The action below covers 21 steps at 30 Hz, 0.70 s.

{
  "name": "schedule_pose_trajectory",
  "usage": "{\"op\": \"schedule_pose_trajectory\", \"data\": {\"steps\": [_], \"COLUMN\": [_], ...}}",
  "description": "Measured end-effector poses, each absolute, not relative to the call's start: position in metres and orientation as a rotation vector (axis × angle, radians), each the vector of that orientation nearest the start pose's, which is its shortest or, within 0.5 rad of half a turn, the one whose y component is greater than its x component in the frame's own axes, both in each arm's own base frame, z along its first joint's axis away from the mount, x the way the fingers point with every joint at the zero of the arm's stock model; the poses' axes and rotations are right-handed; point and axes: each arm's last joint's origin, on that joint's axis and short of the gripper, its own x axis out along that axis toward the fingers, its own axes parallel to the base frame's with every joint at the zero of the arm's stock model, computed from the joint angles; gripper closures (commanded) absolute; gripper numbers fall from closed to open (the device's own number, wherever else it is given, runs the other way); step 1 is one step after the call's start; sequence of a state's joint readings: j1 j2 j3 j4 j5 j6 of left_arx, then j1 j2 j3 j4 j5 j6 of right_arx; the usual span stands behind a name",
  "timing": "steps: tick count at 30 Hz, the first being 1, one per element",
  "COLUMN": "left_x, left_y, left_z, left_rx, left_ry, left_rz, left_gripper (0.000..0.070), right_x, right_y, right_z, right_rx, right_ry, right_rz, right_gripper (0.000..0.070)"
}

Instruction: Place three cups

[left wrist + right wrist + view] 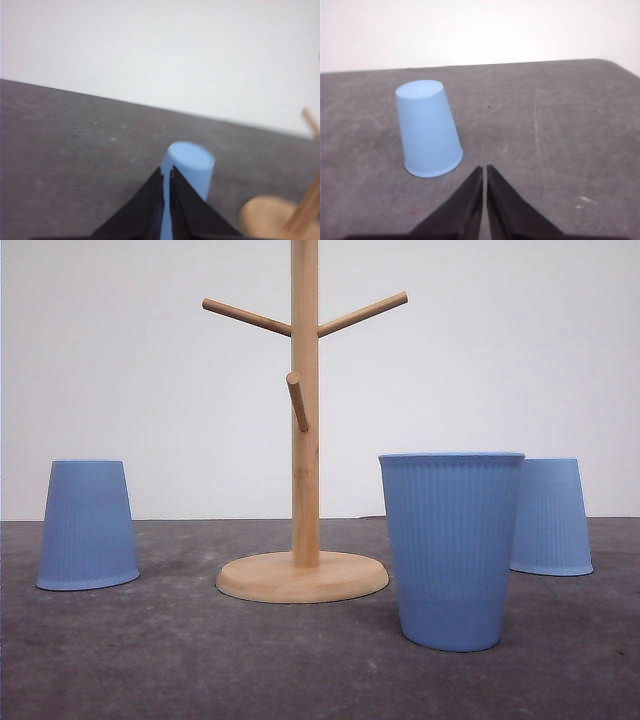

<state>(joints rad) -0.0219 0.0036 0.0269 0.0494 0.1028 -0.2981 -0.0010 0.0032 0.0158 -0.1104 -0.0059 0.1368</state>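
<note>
On the table (pixel 180 660): three cups, near one (pixel 452 545) upright, left (pixel 87 525) and right (pixel 550 517) inverted
Centre: wooden rack (pixel 304 440)
Left gripper (pixel 166 181): fingers pressed together, empty
Right gripper (pixel 484 176): likewise

Dark grey table (pixel 180 660), 3 blue cups (pixel 452 550), wooden stand (pixel 303 575)

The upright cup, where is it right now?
In the front view, the upright cup stands nearest the camera, right of the wooden rack, in front of an upside-down cup.

Even, soft lighting with faint shadows; the left wrist view is blurred.
</note>
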Motion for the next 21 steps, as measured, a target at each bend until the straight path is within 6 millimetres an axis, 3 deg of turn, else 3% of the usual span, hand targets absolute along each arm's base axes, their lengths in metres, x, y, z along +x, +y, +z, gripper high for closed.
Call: {"op": "schedule_pose_trajectory", "data": {"steps": [4, 7, 10, 15, 21], "left_x": [0.095, 0.093, 0.087, 0.077, 0.078], "left_y": [-0.004, -0.003, -0.001, -0.001, -0.002], "left_z": [0.184, 0.192, 0.214, 0.254, 0.288], "left_rx": [-0.442, -0.505, -0.523, -0.501, -0.400], "left_ry": [-0.113, -0.102, -0.061, 0.097, 0.367], "left_rz": [-0.121, -0.066, -0.013, 0.030, 0.031], "left_gripper": [0.0697, 0.0697, 0.0697, 0.0697, 0.0697], "right_x": [0.095, 0.089, 0.083, 0.080, 0.091], "right_y": [0.000, 0.000, 0.000, 0.001, 0.003], "right_z": [0.168, 0.194, 0.221, 0.253, 0.286], "right_rx": [0.225, 0.253, 0.263, 0.267, 0.226], "right_ry": [0.063, 0.003, -0.001, 0.159, 0.298], "right_rz": [-0.001, 0.004, 0.002, 0.008, 0.092], "right_gripper": [0.0693, 0.0693, 0.0693, 0.0693, 0.0693]}}
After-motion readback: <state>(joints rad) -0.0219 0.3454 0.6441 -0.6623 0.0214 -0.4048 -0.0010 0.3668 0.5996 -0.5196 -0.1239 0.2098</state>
